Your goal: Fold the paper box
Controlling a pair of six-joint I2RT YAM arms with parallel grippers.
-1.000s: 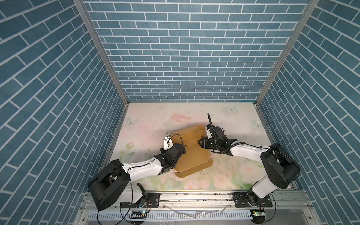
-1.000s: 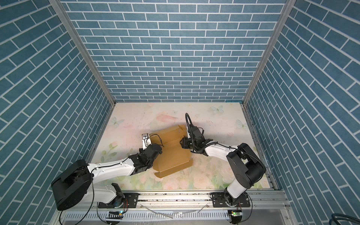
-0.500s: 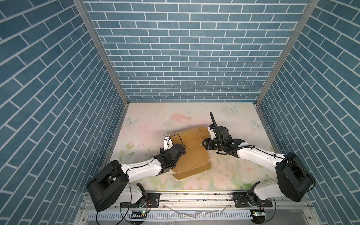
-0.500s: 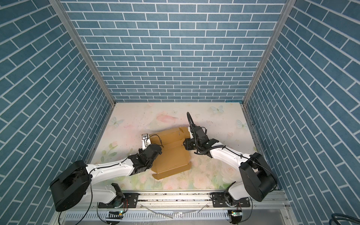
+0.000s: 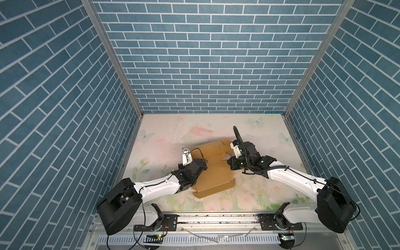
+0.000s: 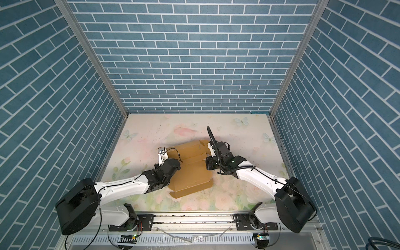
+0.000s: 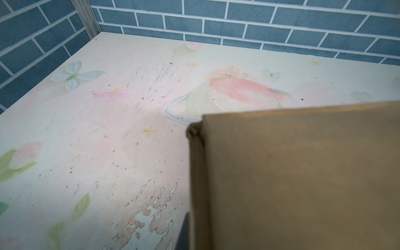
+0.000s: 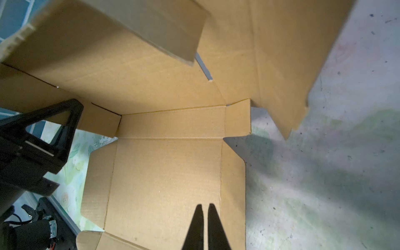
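The paper box [image 5: 216, 177] [image 6: 190, 175] is plain brown cardboard, partly folded, lying in the middle of the floral table. Its far panels stand up and its near flaps lie low. My left gripper [image 5: 202, 165] [image 6: 178, 167] is shut on the box's left wall. In the left wrist view the cardboard [image 7: 303, 173] fills the near side and only one dark finger [image 7: 183, 233] shows beside it. My right gripper [image 8: 204, 207] [image 5: 229, 162] is shut and holds nothing. It hovers over the box's floor panel [image 8: 164, 177], near the right crease.
Blue brick walls [image 5: 194, 65] close in the table [image 5: 168, 138] on three sides. A metal rail [image 5: 216, 218] with both arm bases runs along the front. The left gripper's body [image 8: 39, 147] shows in the right wrist view by the box's left wall.
My right gripper's jaws have come together from partly open to shut, and that arm's shoulder has swung out to the right. The left gripper and the box have hardly moved.
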